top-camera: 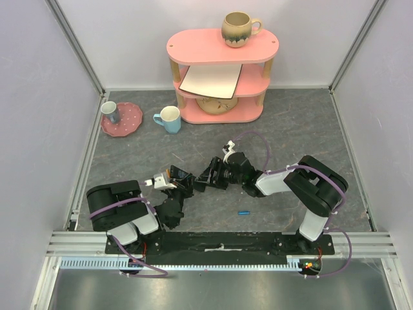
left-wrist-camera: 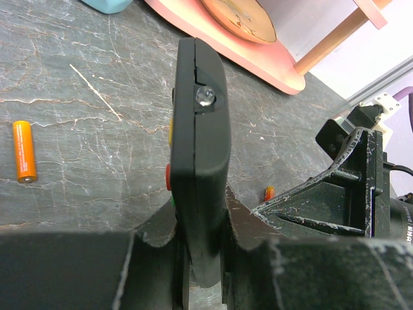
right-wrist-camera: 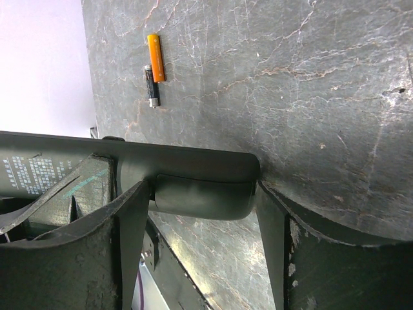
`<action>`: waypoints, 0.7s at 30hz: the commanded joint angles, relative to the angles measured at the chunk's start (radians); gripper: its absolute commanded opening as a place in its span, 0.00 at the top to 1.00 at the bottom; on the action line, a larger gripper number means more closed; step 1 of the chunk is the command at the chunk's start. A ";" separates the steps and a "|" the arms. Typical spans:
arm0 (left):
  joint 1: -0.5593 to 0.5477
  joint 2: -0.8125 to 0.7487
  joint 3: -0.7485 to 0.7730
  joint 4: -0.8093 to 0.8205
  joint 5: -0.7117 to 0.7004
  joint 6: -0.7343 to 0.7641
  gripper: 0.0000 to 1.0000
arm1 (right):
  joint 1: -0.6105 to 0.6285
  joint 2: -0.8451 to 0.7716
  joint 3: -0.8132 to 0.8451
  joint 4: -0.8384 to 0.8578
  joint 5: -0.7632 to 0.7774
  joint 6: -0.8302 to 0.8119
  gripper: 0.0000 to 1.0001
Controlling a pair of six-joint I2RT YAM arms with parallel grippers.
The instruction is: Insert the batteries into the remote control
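Observation:
The remote control (left-wrist-camera: pixel 201 129) is a slim black bar held on edge, off the table, between the two arms. My left gripper (left-wrist-camera: pixel 200 226) is shut on its near end, with coloured buttons showing on the left side. My right gripper (right-wrist-camera: pixel 200 194) is well open at the other end of the remote control (right-wrist-camera: pixel 187 165), one finger by the battery cover's inner edge and one by the remote's end tip. In the top view the left gripper (top-camera: pixel 175 182) and right gripper (top-camera: pixel 210 175) meet at mid-table. An orange battery (right-wrist-camera: pixel 155 57) and a dark battery (right-wrist-camera: pixel 151 84) lie together on the table. The orange battery (left-wrist-camera: pixel 24 159) also lies left of the remote. A blue battery (top-camera: pixel 244 212) lies near the front.
A pink three-tier shelf (top-camera: pixel 219 48) stands at the back with a brown mug (top-camera: pixel 239 29) on top and a white board on its middle level. A blue-and-white mug (top-camera: pixel 169 119) and a pink plate (top-camera: pixel 126 123) holding a small cup sit back left.

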State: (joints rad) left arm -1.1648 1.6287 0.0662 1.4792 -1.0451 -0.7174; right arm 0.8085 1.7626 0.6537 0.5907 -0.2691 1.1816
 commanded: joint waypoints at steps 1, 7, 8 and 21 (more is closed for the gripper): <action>-0.018 0.017 -0.095 0.138 0.008 0.093 0.98 | 0.009 0.011 0.009 -0.058 0.010 -0.022 0.29; -0.018 0.017 -0.097 0.136 0.005 0.090 0.98 | 0.008 0.008 0.003 -0.052 0.010 -0.019 0.29; -0.018 0.019 -0.095 0.138 0.003 0.091 0.98 | 0.008 0.003 0.001 -0.051 0.010 -0.017 0.29; -0.018 0.010 -0.100 0.138 -0.010 0.116 0.98 | 0.003 -0.018 -0.011 -0.057 0.011 -0.017 0.29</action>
State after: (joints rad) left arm -1.1675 1.6287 0.0662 1.4799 -1.0462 -0.7120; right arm 0.8085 1.7569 0.6533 0.5854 -0.2691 1.1812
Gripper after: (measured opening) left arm 0.223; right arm 0.713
